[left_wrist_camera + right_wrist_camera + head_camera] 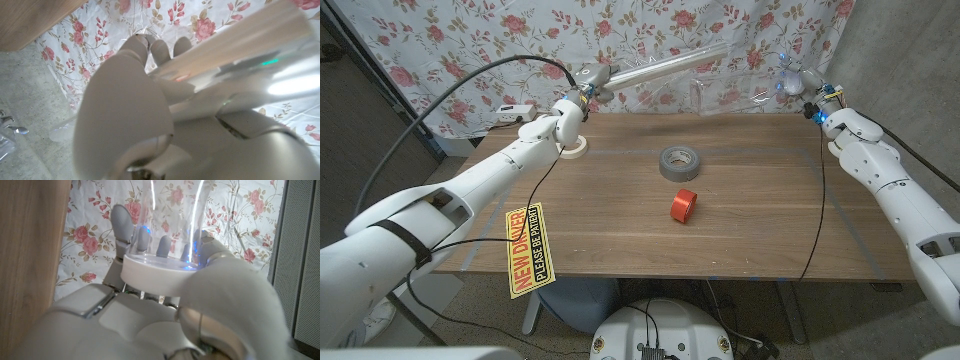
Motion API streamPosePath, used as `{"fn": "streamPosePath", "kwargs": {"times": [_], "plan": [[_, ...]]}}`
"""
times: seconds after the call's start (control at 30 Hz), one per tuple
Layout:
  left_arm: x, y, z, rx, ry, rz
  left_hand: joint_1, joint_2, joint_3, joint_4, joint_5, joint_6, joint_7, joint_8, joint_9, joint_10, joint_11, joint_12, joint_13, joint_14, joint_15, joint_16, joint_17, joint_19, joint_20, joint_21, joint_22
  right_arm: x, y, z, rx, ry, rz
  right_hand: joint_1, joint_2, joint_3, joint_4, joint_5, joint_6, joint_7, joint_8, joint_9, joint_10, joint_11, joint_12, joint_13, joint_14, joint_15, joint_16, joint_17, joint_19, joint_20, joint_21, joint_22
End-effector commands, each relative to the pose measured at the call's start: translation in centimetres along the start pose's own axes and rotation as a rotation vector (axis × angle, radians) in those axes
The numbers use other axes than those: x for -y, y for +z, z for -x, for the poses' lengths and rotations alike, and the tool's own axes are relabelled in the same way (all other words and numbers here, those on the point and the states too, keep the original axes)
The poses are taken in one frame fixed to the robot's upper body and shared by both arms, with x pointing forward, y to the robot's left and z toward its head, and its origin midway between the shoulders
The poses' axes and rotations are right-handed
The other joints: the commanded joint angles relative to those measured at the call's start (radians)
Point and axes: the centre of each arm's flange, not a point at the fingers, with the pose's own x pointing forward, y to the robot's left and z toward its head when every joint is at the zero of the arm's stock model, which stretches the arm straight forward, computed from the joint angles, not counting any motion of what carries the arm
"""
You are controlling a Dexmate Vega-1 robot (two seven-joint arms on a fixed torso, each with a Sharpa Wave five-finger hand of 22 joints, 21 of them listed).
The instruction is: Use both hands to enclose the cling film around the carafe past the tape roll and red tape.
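The wooden bench (740, 235) stands in front of a flowered curtain (650, 40) that hangs across the back. Both arms reach over the bench to its far edge, the left arm (450, 195) from the near left corner, the right arm (900, 190) along the right side. A yellow sign (528, 250) with red lettering lies on the near left part of the bench, jutting over its front edge.

Above the far edge, the roll of cling film (670, 66) is held up in the air, slanting from the left hand (578, 98) upward to the right. In the left wrist view that hand (130, 115) has its fingers (160, 50) wrapped around the shiny roll (235, 65). At the far right corner the right hand (825, 100) holds the clear carafe (792, 75); the right wrist view shows the fingers (122, 222) closed around its white base (155, 272).

On the bench between the two hands lies the grey tape roll (681, 161), flat, past the middle. Just nearer and slightly right stands the red tape (684, 205) on its edge, apart from the grey one. A pale tape ring (575, 148) lies flat under the left wrist near the far left edge. A white power strip (510, 112) shows behind the bench at the left.
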Motion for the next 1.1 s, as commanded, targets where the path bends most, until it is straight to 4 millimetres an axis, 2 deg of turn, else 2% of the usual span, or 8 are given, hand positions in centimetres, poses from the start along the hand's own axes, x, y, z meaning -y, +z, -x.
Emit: {"fn": "streamPosePath", "kwargs": {"times": [0.03, 0.1, 0.63, 1.1], "plan": [[-1.7, 2.5, -1.2, 0.065, 0.019, 0.030, 0.002, 0.003, 0.003, 0.002, 0.007, -0.008, -0.001, 0.007, 0.004, 0.020, -0.013, 0.231, 0.003, 0.068, -0.043, 0.008, -0.001, 0.009, 0.000, 0.004, -0.002, -1.1, -0.9, -0.3, 0.006, -0.017, 0.072, 0.148, 0.156, 0.007, 0.004, -0.002, 0.024, 0.026, -0.001, 0.003, 0.095, -0.091, 0.007, -0.001, 0.313, -0.390, 0.272, 0.002, -0.045, -0.141, -0.001, 0.002], [-2.0, 2.9, -1.3, 0.083, 0.015, 0.011, 0.002, 0.003, 0.002, 0.003, 0.008, -0.010, -0.001, 0.007, 0.003, 0.019, -0.013, 0.231, 0.003, 0.071, -0.043, 0.010, 0.001, 0.009, 0.000, 0.005, -0.002, -1.4, -0.4, -0.2, -0.003, -0.021, 0.160, 0.148, 0.156, 0.007, 0.004, -0.001, 0.025, 0.026, -0.001, 0.002, 0.094, -0.091, 0.008, 0.000, 0.313, -0.390, 0.273, 0.002, -0.046, -0.141, -0.003, -0.001], [-3.6, 6.0, -2.0, 0.149, 0.049, 0.044, 0.002, 0.002, 0.000, 0.003, 0.015, -0.015, -0.002, 0.012, 0.001, 0.019, -0.013, 0.232, 0.003, 0.070, -0.043, 0.009, -0.004, 0.010, 0.000, 0.002, -0.004, -1.5, -1.6, -0.2, 0.008, -0.045, 0.085, 0.146, 0.156, 0.006, 0.006, -0.001, 0.025, 0.026, -0.001, 0.002, 0.094, -0.091, 0.008, -0.003, 0.309, -0.390, 0.274, 0.001, -0.046, -0.141, -0.003, -0.006], [-3.7, 8.1, -2.4, 0.197, 0.051, 0.073, 0.002, 0.003, -0.006, 0.004, 0.018, -0.014, -0.002, 0.017, -0.003, 0.020, -0.014, 0.232, 0.003, 0.067, -0.043, 0.004, -0.004, 0.013, -0.001, 0.007, -0.017, -2.2, -2.4, 0.0, 0.016, -0.064, 0.038, 0.145, 0.157, 0.006, 0.005, -0.001, 0.024, 0.027, -0.001, 0.003, 0.094, -0.089, 0.010, -0.004, 0.308, -0.390, 0.275, 0.001, -0.047, -0.141, -0.003, -0.008]]}}
